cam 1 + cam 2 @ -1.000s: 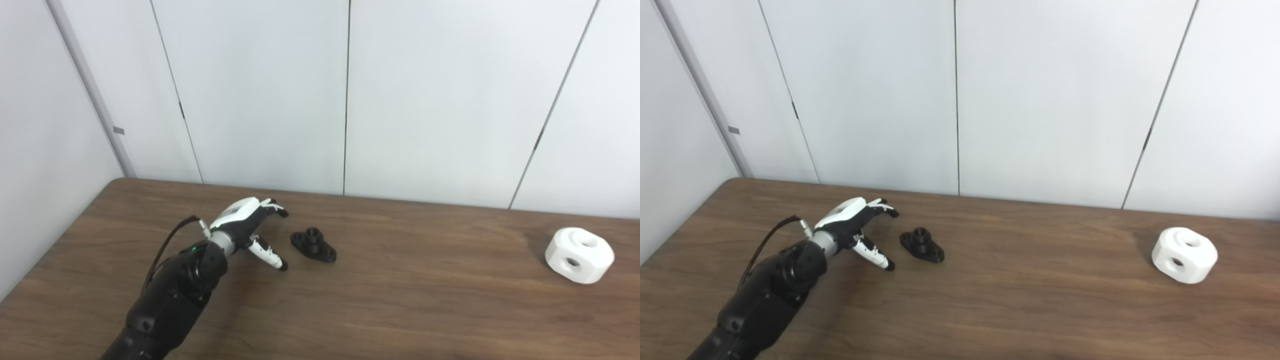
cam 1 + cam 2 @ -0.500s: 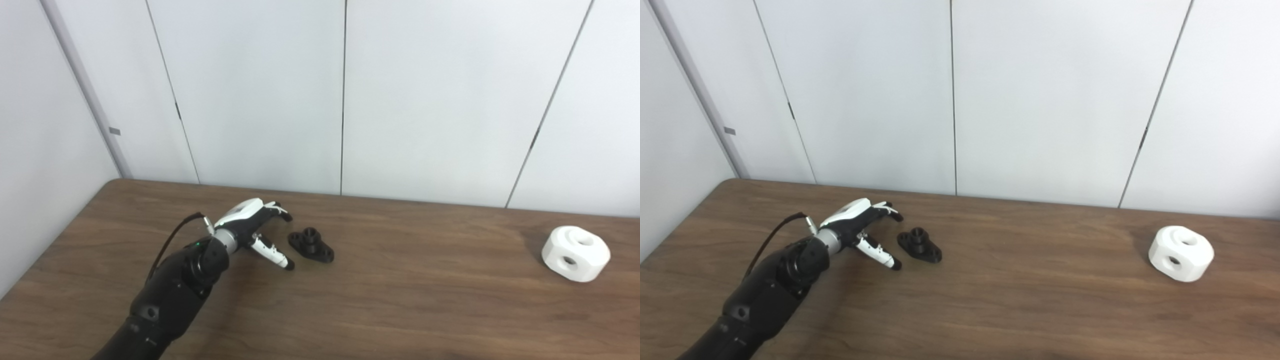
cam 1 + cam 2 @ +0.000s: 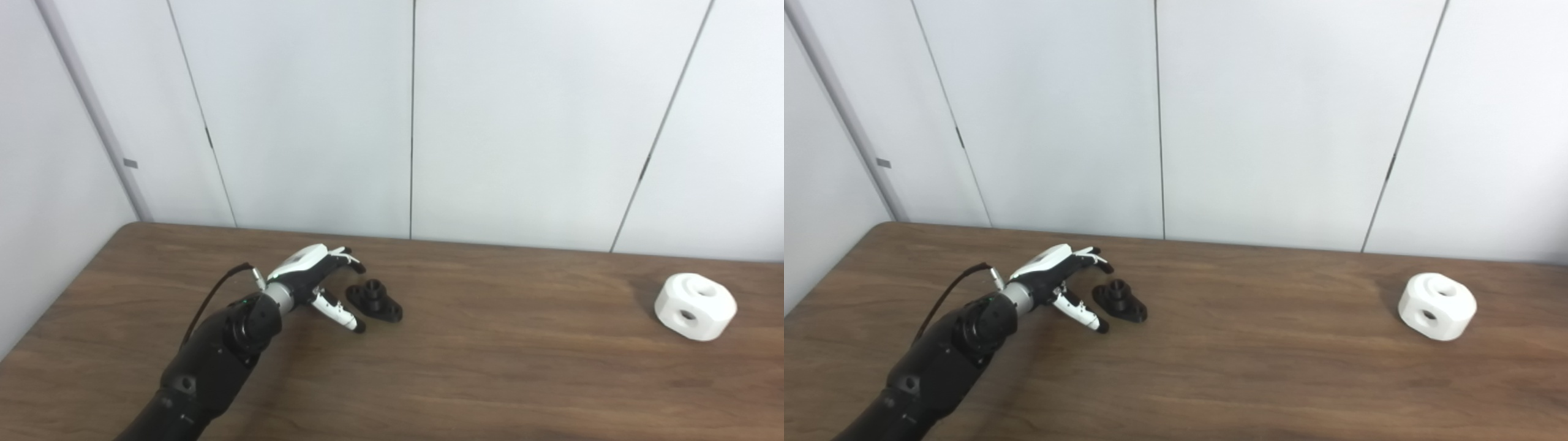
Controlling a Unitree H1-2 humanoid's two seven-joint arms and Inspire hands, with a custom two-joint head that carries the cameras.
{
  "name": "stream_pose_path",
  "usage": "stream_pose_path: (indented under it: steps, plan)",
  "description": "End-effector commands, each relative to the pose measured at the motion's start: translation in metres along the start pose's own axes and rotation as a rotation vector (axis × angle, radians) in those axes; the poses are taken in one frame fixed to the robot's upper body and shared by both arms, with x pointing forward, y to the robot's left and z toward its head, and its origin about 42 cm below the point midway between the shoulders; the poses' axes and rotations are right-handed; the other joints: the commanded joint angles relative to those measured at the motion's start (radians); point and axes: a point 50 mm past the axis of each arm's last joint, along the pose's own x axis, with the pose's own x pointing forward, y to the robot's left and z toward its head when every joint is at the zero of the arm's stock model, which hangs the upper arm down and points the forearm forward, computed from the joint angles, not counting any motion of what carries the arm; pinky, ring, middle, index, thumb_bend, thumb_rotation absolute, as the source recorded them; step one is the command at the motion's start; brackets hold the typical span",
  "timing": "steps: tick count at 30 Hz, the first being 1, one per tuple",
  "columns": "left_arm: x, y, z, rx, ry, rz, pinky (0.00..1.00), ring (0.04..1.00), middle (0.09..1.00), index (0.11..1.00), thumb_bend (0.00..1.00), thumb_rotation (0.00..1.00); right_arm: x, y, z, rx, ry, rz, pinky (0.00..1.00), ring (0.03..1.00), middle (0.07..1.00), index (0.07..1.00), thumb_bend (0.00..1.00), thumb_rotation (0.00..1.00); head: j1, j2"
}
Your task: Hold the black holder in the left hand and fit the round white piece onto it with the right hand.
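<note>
The black holder (image 3: 373,301), a flat flanged plate with a short raised collar, lies on the brown wooden table (image 3: 490,367) left of centre. My left hand (image 3: 318,285) hovers just to its left, open, fingers spread above the holder's far side and thumb pointing along its near side, not touching it. The round white piece (image 3: 695,306), a chunky block with round holes, rests far off at the right on the table. My right hand is out of view.
White wall panels rise right behind the table's far edge (image 3: 429,240). The table's left edge (image 3: 61,294) runs diagonally near my left arm (image 3: 214,361).
My left hand has crept rightward, closer to the black holder, still open. The camera has shifted, sliding the whole scene slightly left. The holder and white piece have not moved on the table.
</note>
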Motion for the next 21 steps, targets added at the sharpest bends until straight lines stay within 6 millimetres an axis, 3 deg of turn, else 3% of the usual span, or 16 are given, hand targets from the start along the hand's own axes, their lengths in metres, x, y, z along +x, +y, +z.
stream_pose_path:
  steps: [1, 4, 5, 6, 8, 12, 21]
  plan:
    - [0.0046, -0.0159, 0.0088, 0.007, -0.007, -0.062, 1.00, 1.000, 1.000, 0.809, 0.95, 0.06, -0.0047, 0.0052, 0.0105, 0.027, -0.051, -0.034, 0.50, 0.662, 0.695, 0.691, 0.31, 0.65, 0.000, 0.002]
    - [0.0068, -0.0184, 0.0088, 0.042, 0.006, -0.003, 0.96, 0.981, 0.968, 0.720, 0.91, 0.02, -0.0051, 0.0055, 0.0110, 0.031, -0.055, -0.034, 0.51, 0.667, 0.698, 0.692, 0.30, 0.64, -0.002, 0.006]
    - [0.0074, -0.0200, 0.0081, 0.055, 0.012, 0.033, 0.94, 0.959, 0.930, 0.584, 0.68, 0.04, -0.0050, 0.0054, 0.0107, 0.032, -0.058, -0.034, 0.51, 0.676, 0.703, 0.696, 0.30, 0.65, -0.002, 0.006]
    - [0.0074, -0.0216, 0.0072, 0.070, 0.014, 0.069, 0.91, 0.943, 0.900, 0.534, 0.60, 0.04, -0.0049, 0.0054, 0.0108, 0.031, -0.060, -0.035, 0.52, 0.681, 0.706, 0.697, 0.30, 0.65, -0.002, 0.006]
    - [0.0066, -0.0241, 0.0055, 0.104, 0.014, 0.118, 0.85, 0.910, 0.835, 0.491, 0.53, 0.04, -0.0051, 0.0055, 0.0112, 0.031, -0.058, -0.039, 0.54, 0.693, 0.712, 0.702, 0.30, 0.65, -0.002, 0.006]
    - [0.0052, -0.0255, 0.0030, 0.133, 0.007, 0.156, 0.82, 0.884, 0.791, 0.480, 0.52, 0.04, -0.0049, 0.0052, 0.0114, 0.038, -0.052, -0.040, 0.57, 0.717, 0.727, 0.712, 0.31, 0.65, -0.001, 0.006]
    - [0.0020, -0.0241, 0.0023, 0.148, 0.004, 0.130, 0.74, 0.877, 0.796, 0.481, 0.52, 0.04, -0.0021, 0.0045, 0.0106, 0.028, -0.065, -0.039, 0.59, 0.729, 0.732, 0.725, 0.30, 0.66, 0.000, 0.007]
